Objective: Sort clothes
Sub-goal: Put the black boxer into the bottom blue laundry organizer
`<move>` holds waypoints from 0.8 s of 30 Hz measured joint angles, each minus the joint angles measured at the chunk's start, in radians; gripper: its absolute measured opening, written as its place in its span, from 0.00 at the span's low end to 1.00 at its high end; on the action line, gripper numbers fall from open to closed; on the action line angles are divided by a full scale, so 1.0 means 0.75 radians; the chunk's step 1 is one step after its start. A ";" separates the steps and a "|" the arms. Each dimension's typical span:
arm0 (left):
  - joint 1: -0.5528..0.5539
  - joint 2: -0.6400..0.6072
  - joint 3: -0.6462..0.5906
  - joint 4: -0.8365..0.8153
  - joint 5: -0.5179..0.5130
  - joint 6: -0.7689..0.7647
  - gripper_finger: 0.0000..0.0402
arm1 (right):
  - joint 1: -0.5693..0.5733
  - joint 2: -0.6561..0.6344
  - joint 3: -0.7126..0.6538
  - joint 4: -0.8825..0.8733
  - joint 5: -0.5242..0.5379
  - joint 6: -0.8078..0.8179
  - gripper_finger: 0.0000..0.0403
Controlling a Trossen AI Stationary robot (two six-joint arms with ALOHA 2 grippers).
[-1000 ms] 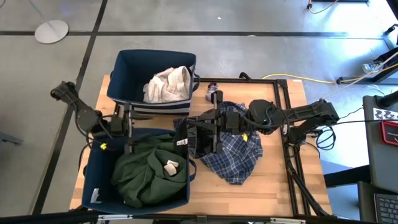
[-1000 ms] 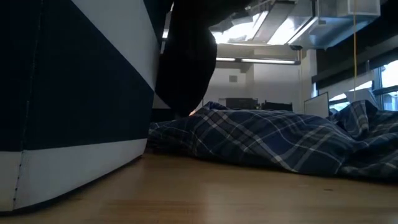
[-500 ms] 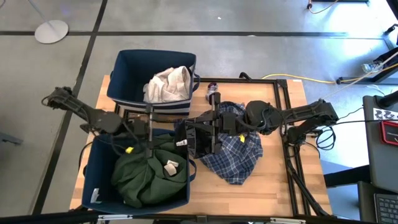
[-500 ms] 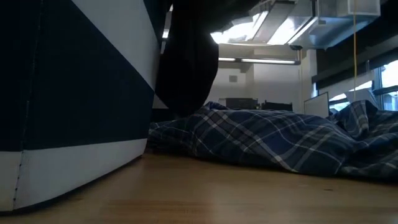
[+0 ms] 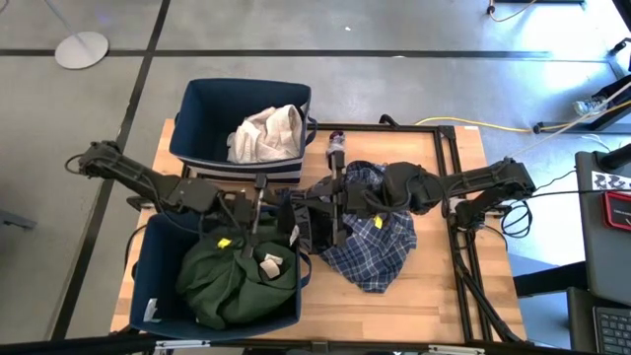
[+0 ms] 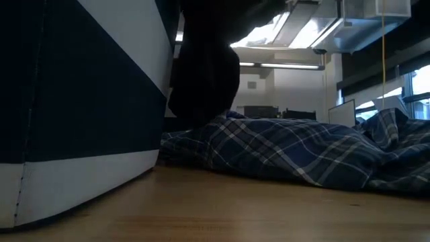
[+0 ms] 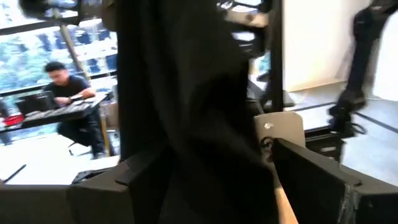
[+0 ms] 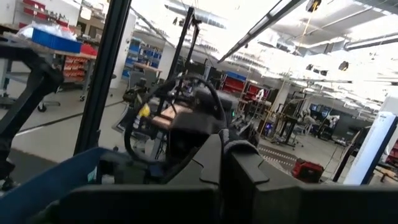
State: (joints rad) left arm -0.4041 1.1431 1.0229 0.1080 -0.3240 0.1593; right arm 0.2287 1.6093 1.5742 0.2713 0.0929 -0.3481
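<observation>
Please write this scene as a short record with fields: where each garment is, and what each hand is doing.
white garment: in far bin
green garment: in near bin
plaid garment: on table
dark garment: hanging from right hand, above table between near bin and plaid garment
left hand: open, over near bin, facing dark garment
right hand: shut on dark garment

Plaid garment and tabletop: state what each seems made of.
Plaid garment: soft woven cloth, likely cotton or flannel, matte; it lies in loose folds with a blue check. Tabletop: wood, perhaps butcher block, with a light sheen; warm tan colour, faint grain.
</observation>
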 joint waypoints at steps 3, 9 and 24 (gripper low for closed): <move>-0.024 -0.031 0.000 -0.046 0.032 -0.002 0.66 | 0.000 0.000 0.000 -0.027 0.000 0.001 0.03; -0.005 -0.050 0.000 0.088 0.035 0.002 0.66 | 0.000 0.027 0.002 0.043 -0.024 0.004 0.03; 0.087 0.046 0.000 0.152 0.117 0.028 0.61 | 0.000 0.104 0.001 0.091 -0.082 0.038 0.03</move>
State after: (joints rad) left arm -0.3390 1.1773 1.0229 0.2218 -0.2360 0.1804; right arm 0.2287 1.6875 1.5745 0.3393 0.0313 -0.3194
